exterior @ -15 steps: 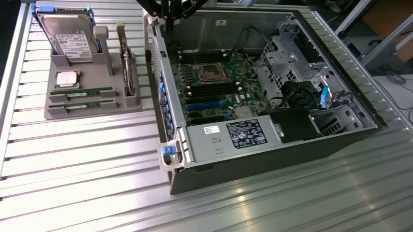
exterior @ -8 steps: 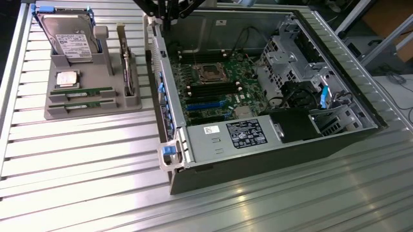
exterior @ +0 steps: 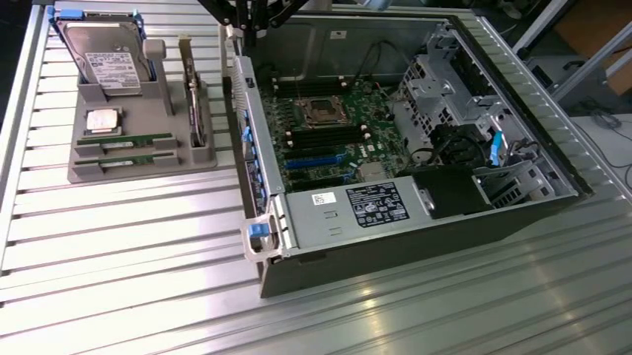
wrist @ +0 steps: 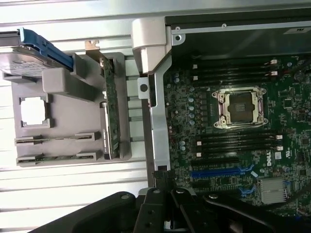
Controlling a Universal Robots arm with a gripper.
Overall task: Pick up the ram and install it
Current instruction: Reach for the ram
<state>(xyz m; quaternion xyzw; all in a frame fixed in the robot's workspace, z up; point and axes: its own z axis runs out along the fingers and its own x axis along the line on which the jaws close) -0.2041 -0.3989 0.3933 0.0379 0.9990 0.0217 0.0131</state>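
Observation:
Two ram sticks (exterior: 124, 140) (exterior: 123, 157) lie in slots at the front of a grey holder tray (exterior: 91, 171) on the exterior view's left. In the wrist view the same rams (wrist: 52, 141) (wrist: 53, 158) lie edge-up in the tray (wrist: 73, 121). My gripper (exterior: 247, 22) hangs high above the rear edge of the open computer case (exterior: 395, 244), apart from the tray. Seen from the wrist, the gripper (wrist: 163, 182) is shut with nothing between its fingers. Empty black memory slots (wrist: 238, 141) (exterior: 314, 137) flank the CPU socket (wrist: 240, 108) on the motherboard.
The tray also carries a hard drive (exterior: 109, 52) with blue rails, a square silver CPU (exterior: 103, 120) and an upright card with a metal bracket (exterior: 197, 111). The case's side wall (exterior: 251, 148) stands between tray and motherboard. A power supply (exterior: 345, 211) fills the case front.

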